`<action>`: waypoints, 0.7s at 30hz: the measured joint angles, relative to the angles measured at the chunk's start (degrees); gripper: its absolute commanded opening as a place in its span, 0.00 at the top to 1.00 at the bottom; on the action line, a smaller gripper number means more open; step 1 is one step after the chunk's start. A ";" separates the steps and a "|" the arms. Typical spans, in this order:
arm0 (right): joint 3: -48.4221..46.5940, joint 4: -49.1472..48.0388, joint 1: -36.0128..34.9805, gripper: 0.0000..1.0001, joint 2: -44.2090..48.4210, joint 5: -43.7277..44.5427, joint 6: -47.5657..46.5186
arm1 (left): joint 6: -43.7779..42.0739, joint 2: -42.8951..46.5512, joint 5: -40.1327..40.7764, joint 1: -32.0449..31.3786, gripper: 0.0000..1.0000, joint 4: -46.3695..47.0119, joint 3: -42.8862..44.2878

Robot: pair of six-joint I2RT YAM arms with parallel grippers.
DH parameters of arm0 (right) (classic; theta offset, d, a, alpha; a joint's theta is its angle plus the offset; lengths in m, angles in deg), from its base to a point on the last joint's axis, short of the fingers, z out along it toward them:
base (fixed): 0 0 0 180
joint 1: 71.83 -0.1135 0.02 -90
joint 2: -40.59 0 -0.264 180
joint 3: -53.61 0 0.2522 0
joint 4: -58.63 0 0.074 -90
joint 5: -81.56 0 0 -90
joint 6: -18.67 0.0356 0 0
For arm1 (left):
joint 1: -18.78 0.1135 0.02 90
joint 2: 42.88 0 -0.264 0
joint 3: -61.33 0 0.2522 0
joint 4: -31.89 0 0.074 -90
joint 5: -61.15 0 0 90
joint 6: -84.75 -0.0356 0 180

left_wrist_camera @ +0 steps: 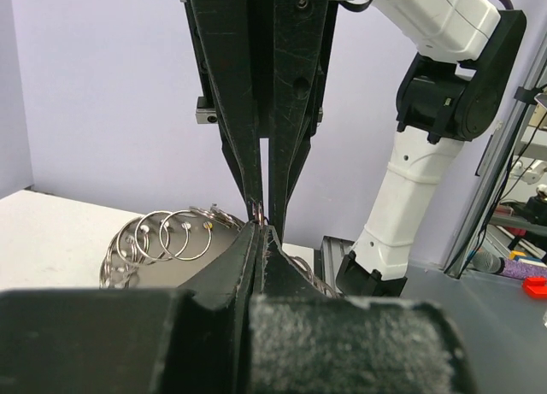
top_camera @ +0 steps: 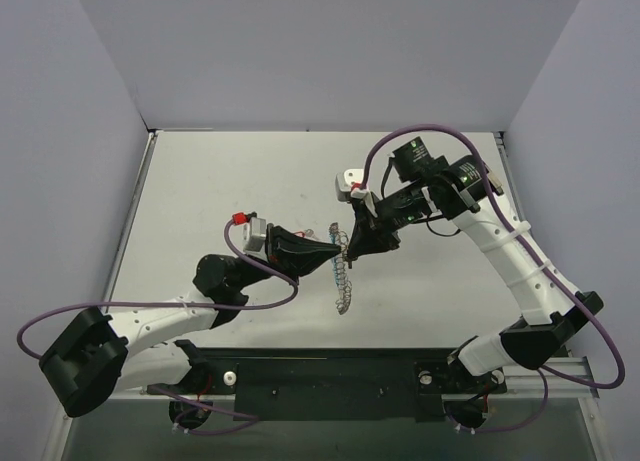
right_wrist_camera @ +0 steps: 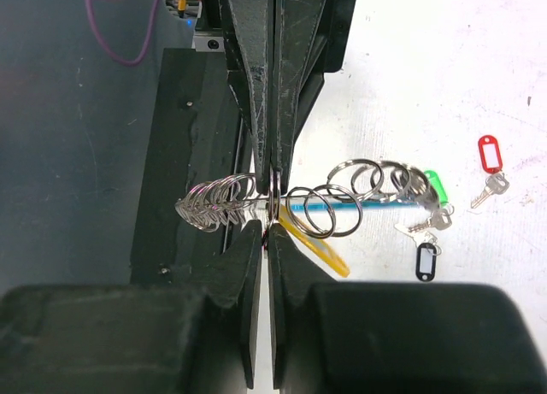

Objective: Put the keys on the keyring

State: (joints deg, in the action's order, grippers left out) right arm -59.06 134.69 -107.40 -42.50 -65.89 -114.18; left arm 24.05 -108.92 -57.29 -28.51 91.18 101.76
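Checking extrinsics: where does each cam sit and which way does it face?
Top external: above and behind the robot, looking down on the table; left arm and right arm show, meeting at the keyring.
Left wrist: looks along the left fingers at the right fingers and right arm.
Right wrist: looks down past the right fingers at the left fingers, keys on the table.
Shared: all three show the keyring; each wrist view shows both pairs of fingers.

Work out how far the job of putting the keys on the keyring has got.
Done: no key is clearly threaded. In hand: left gripper and right gripper meet shut at the keyring, the yellow-tagged key at their tips. Left: the red-tagged key and black-tagged key lie apart on the table; the green-tagged key overlaps the ring's end, unclear whether on.
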 measured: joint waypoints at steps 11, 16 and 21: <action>1.73 -2.27 -4.04 1.00 1.25 6.86 -0.74 | -2.08 2.03 7.10 -3.06 1.00 -1.29 -2.47; 2.01 -4.98 -6.19 1.00 1.81 12.72 1.31 | -4.02 2.80 13.20 -5.05 1.00 -1.84 -3.45; 2.40 -6.60 -6.54 0.91 2.05 14.99 3.10 | -4.59 2.82 17.42 -6.19 1.00 -2.14 -3.78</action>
State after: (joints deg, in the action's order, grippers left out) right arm -56.66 128.09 -113.93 -40.44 -50.90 -111.08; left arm 19.46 -106.10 -39.87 -34.69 89.04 97.98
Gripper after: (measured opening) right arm 0.024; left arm 0.017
